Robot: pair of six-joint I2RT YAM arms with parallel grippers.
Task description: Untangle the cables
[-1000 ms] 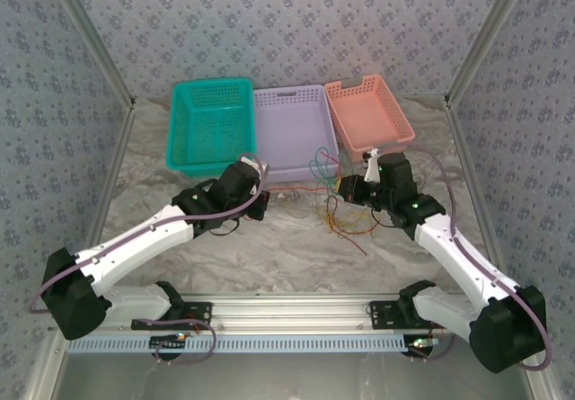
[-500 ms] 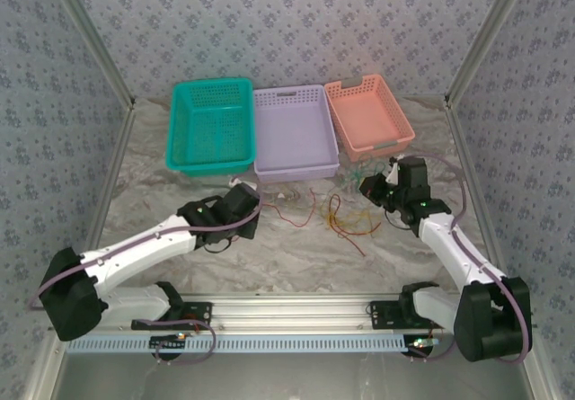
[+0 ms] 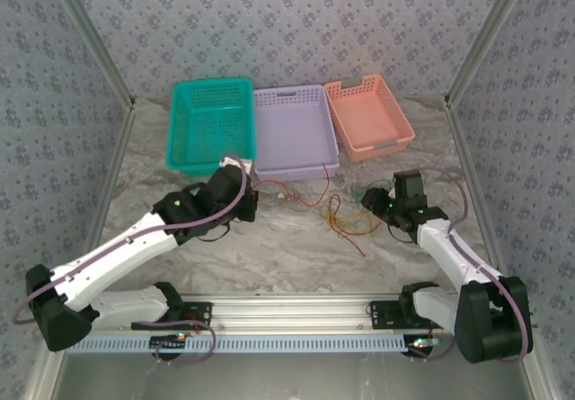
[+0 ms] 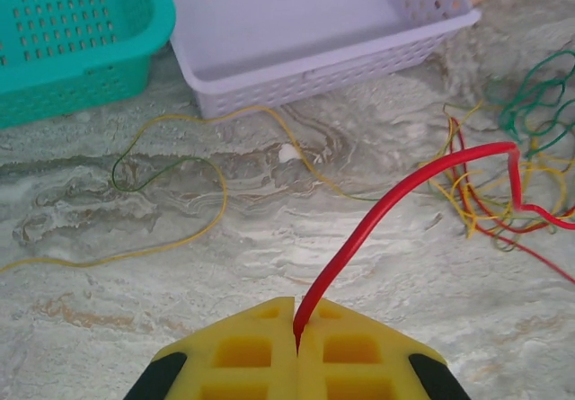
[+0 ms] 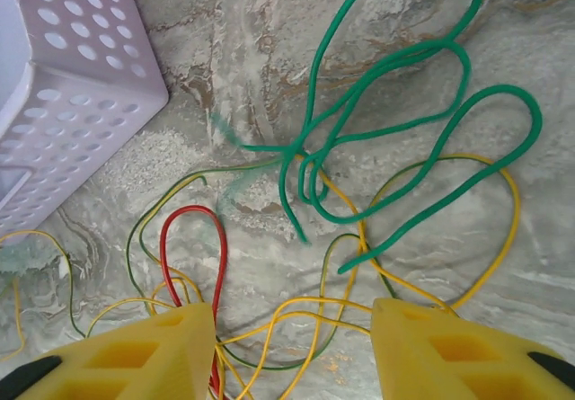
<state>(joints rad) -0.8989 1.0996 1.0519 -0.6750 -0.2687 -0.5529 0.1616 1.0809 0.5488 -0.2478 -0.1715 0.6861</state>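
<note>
Seen from the top, the cables (image 3: 346, 220) lay loose on the marbled table (image 3: 287, 256) right of centre, below the lilac basket (image 3: 289, 92) and between the two arms. The thin yellow strands were hard to trace there against the veined surface.

In the left wrist view, the teal basket (image 4: 81, 76) at upper left and the lilac basket were cut off by the frame's top edge. The left gripper (image 4: 296, 315) had its jaws pressed together on the red cable (image 4: 395, 193). This cable rose from the seam between the yellow pads, arched toward the right of the frame and dropped into the tangle.

The right gripper (image 5: 292, 315) had its jaws wide apart and gripped nothing, with yellow and red loops between its pads. Contact with those strands could not be told. The green cable (image 5: 395, 58) looped across the upper centre, with one end blurred.
</note>
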